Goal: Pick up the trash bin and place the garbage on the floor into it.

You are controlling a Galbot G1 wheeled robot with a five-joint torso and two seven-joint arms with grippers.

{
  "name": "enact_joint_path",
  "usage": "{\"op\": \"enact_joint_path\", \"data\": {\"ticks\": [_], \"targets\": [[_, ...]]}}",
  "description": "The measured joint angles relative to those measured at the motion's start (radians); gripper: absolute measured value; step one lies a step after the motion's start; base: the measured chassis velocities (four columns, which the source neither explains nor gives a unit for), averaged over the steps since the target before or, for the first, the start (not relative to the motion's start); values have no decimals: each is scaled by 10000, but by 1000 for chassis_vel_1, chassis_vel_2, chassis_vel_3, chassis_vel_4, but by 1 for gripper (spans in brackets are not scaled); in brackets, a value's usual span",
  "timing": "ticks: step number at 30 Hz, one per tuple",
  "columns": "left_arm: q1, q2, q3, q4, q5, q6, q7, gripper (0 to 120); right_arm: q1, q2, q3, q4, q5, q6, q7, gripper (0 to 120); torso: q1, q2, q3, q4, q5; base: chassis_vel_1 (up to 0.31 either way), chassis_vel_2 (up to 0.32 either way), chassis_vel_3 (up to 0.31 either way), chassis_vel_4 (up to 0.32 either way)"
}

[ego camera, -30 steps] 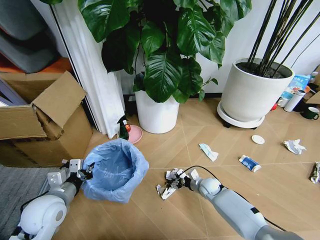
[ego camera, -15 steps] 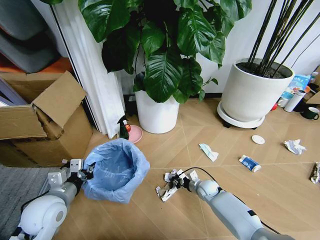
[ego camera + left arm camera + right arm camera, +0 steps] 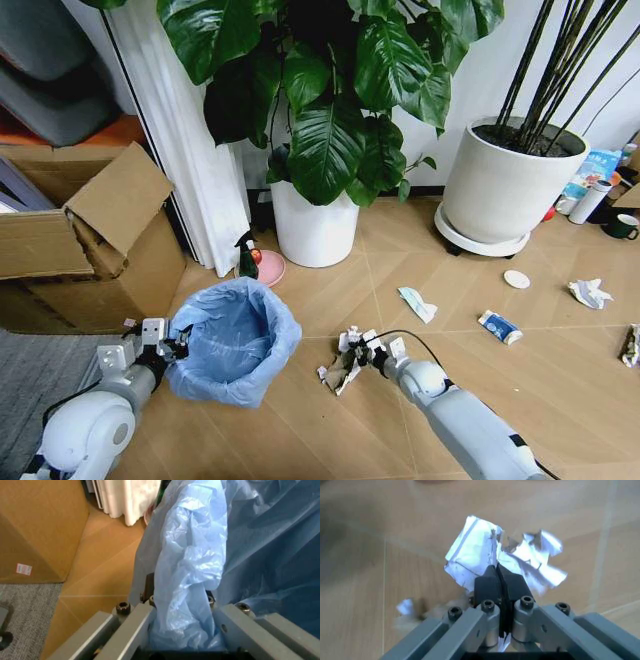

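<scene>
One trash bin (image 3: 236, 342), round and lined with a crinkly light blue bag, sits on the floor (image 3: 330, 440), its rim clamped by the left pincer (image 3: 172, 349). The right pincer (image 3: 357, 361) beside it grips one crumpled white paper wad (image 3: 340, 373). Five more litter pieces lie scattered to the right.

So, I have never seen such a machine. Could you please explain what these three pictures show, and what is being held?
It is a two-armed robot. The wide picture comes from its head camera; the other two come from cameras on its wrists. The left gripper is shut on the rim of the trash bin, lined with a blue bag. The right gripper is shut on a crumpled paper wad just above the floor. More litter lies on the floor farther right, near the plant pots.
</scene>
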Motion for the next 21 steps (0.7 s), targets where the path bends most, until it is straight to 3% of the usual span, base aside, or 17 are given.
{"op": "enact_joint_path", "data": {"ticks": [6, 11, 21], "targets": [[-94, 49, 202, 68, 47, -5, 49, 1, -505, -1141, 827, 2195, 246, 7, 266, 0, 0, 0, 0, -1, 3, 0, 0, 0, 0], [-186, 165, 370, 136, 54, -5, 86, 1, -468, -1580, 1128, 3244, 409, 108, 332, 0, 0, 0, 1, 1, 3, 0, 0, 0, 0], [-915, 1117, 1094, 469, -524, 191, 202, 1, 702, -2416, 1354, 6212, 1925, -451, 1128, 0, 1, 0, 1, 0, 2, 0, 0, 0, 0]]}}
